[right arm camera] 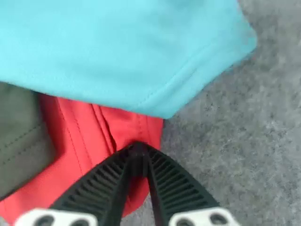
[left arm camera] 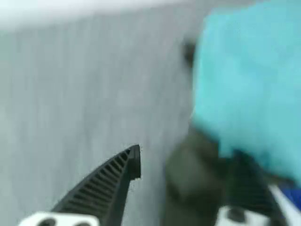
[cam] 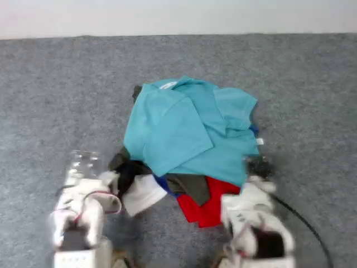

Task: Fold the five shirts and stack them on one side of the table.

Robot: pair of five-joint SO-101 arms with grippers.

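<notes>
A heap of shirts lies mid-table. A teal shirt (cam: 189, 128) is spread on top. A red shirt (cam: 209, 204), a dark olive one (cam: 189, 187), a white one (cam: 142, 192) and a blue edge (cam: 162, 183) stick out from under its near side. My left gripper (cam: 97, 167) is by the heap's near left corner. It stands open (left arm camera: 188, 174), one finger (left arm camera: 120, 174) over bare table and the other over dark cloth (left arm camera: 193, 174) beside the teal shirt (left arm camera: 249, 89). My right gripper (cam: 257, 167) is at the heap's near right. It is shut (right arm camera: 138, 153), tips over the red shirt (right arm camera: 84, 136) just below the teal hem (right arm camera: 155, 101).
Grey carpet-like table surface (cam: 56, 100) surrounds the heap, with open room on the left, right and far side. A black cable (cam: 304, 223) trails from the right arm towards the near right. A pale wall borders the far edge.
</notes>
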